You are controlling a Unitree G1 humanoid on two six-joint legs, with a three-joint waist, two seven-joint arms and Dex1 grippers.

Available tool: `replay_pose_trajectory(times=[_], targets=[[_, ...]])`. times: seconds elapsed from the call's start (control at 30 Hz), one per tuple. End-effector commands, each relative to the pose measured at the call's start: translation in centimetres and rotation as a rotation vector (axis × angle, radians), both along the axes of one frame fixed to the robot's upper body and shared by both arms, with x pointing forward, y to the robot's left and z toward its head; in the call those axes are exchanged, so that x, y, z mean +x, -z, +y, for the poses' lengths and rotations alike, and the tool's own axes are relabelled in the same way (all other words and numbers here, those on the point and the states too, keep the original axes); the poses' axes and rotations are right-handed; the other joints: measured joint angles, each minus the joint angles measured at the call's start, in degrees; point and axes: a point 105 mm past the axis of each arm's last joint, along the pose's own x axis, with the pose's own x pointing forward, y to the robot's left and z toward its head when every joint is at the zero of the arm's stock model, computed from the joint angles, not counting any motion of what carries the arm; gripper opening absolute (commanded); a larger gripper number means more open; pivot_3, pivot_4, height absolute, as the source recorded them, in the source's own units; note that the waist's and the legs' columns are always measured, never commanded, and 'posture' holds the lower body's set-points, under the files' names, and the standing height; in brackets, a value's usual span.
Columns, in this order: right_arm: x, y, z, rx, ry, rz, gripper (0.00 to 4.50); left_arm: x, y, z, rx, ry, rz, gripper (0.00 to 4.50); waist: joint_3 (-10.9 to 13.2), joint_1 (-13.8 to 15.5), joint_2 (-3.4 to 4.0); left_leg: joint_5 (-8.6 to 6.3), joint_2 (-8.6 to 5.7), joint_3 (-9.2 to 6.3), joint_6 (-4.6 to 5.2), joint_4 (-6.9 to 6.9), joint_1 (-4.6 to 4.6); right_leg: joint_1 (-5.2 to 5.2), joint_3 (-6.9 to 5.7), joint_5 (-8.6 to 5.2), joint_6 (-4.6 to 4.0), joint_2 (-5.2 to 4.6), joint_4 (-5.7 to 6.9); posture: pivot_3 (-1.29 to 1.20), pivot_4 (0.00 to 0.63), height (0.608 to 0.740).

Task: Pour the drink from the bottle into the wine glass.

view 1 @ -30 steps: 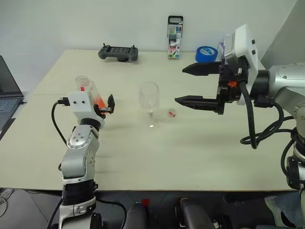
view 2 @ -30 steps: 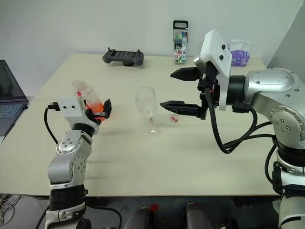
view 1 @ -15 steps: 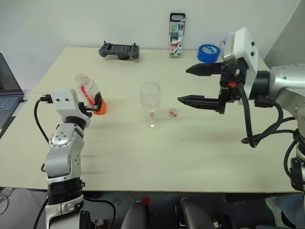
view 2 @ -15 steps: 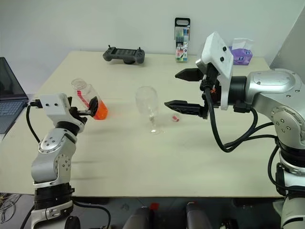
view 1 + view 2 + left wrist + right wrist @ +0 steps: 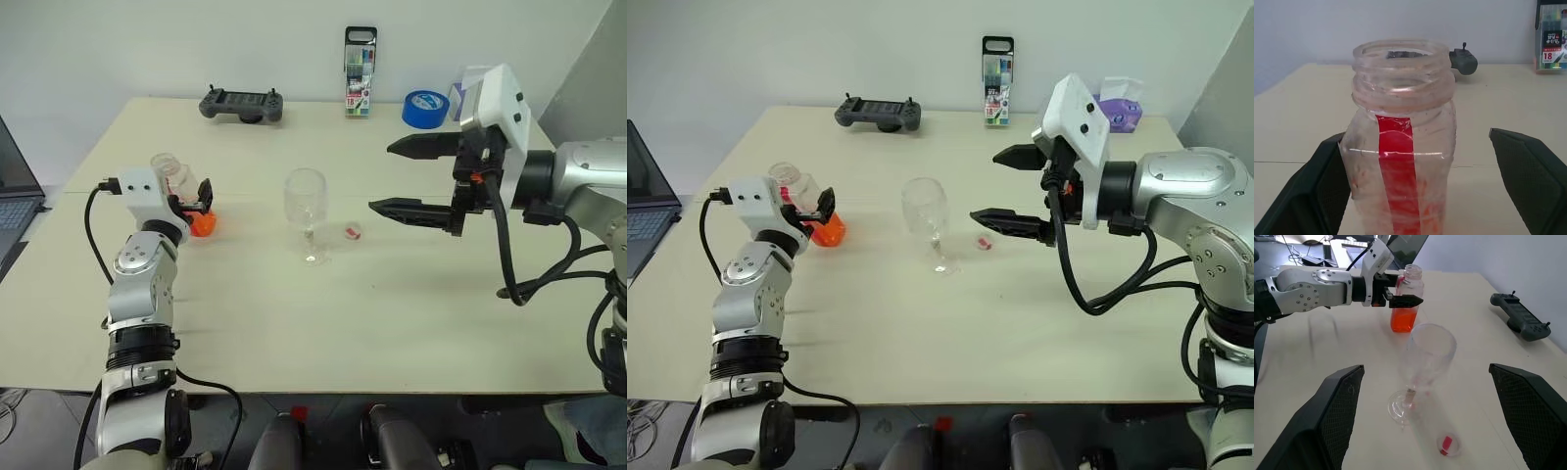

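One bottle [image 5: 182,192] stands at the left of the frame on the table [image 5: 323,294], its long axis upright with a slight lean and its open, capless mouth pointing up; a red strip runs down its side, and the orange drink [image 5: 202,224] sits low in its base. My left gripper [image 5: 809,209] is around it with the fingers spread wide: in my left wrist view the bottle [image 5: 1403,142] stands between the two black fingers [image 5: 1320,188], close against one, with a clear gap to the other, so I cannot tell whether I am touching it, and I have no grip on it. Right of the bottle, near the frame's centre, the wine glass [image 5: 307,201] stands upright on its round foot, bowl opening upward, looking empty, well apart from the bottle. Just right of the glass's foot lies a small red cap [image 5: 353,232]. My right gripper [image 5: 411,178] hangs above the table at centre right, fingers wide apart, pointing toward the glass and holding nothing. Bare tabletop runs between bottle and glass and across the lower frame to the near edge. Along the far edge, at the top, sit a game controller [image 5: 241,104], a marker pack [image 5: 360,73] and a blue tape roll [image 5: 424,109].
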Motion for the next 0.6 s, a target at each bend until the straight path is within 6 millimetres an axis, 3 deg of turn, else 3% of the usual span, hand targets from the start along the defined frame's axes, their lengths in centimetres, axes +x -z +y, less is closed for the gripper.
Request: replay_pose_trajectory(times=[0.03,0.27,0.37,0.6], targets=[[-0.5,-1.2,-0.4,0.012,0.018,-0.062,4.35,0.4,-1.7,0.2,0.034,0.005,-0.060,4.50,0.00,0.01,0.00,0.00,0.00,-0.01,0.00,0.00,0.00,0.00,0.00,0.00,0.00,-0.01,0.00,0.00,0.150,0.740],[-0.3,-1.1,-0.5,0.008,0.031,-0.063,4.35,1.7,-2.1,0.1,0.038,0.029,-0.087,4.50,0.00,-0.02,0.00,0.00,-0.01,-0.04,0.00,0.03,0.00,0.00,-0.04,0.01,0.00,0.00,0.06,0.00,0.150,0.740],[-0.3,-1.1,-0.5,0.001,0.039,-0.066,4.39,1.7,-2.0,0.5,0.034,0.022,-0.103,3.89,0.00,-0.03,0.00,0.00,0.00,-0.01,0.00,0.01,0.01,-0.01,-0.04,0.00,0.00,0.00,0.05,0.00,0.150,0.740],[-0.5,-1.0,-1.0,0.019,0.081,-0.063,4.39,1.3,-1.8,1.5,0.052,-0.021,-0.115,1.79,0.00,-0.02,0.00,0.00,0.01,-0.09,0.00,0.02,-0.03,-0.02,-0.02,0.01,0.00,-0.01,0.06,0.00,0.150,0.740]])
